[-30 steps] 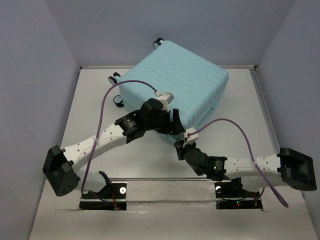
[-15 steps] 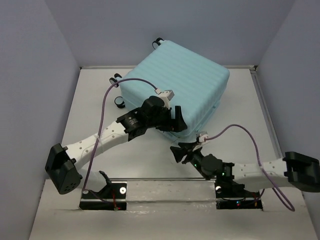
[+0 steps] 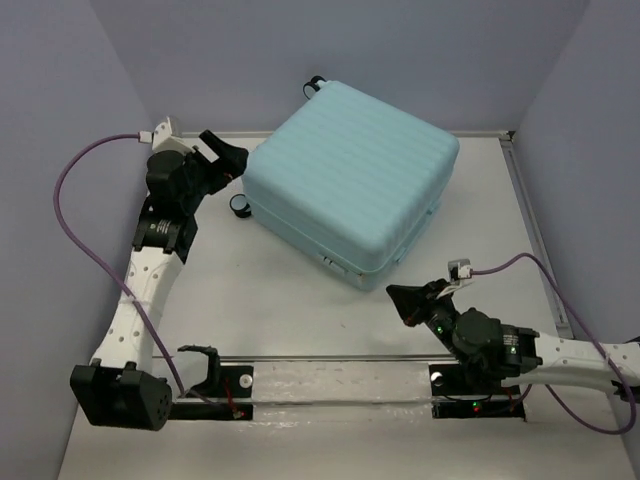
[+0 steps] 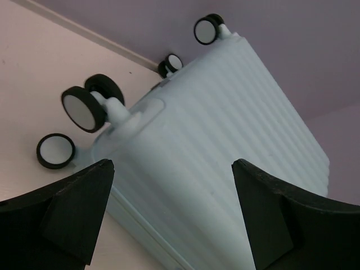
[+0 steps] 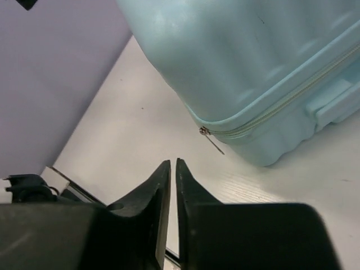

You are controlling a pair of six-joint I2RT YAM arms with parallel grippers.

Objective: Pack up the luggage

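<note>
The luggage is a pale mint-blue ribbed hard-shell suitcase lying closed and flat at the back middle of the table, its black-and-white wheels at its left end. My left gripper is open and empty beside the wheel end; in the left wrist view the ribbed shell fills the space between its fingers. My right gripper is shut and empty, well above the table in front of the suitcase's near corner. The right wrist view shows the zipper pull hanging at that corner, apart from my fingertips.
Purple-grey walls close in the table on the left, back and right. A black rail with both arm bases runs along the near edge. Purple cables loop from each wrist.
My left arm has swung off the suitcase's front edge to its wheel end at the far left. My right gripper has moved up and to the right, away from the suitcase.
</note>
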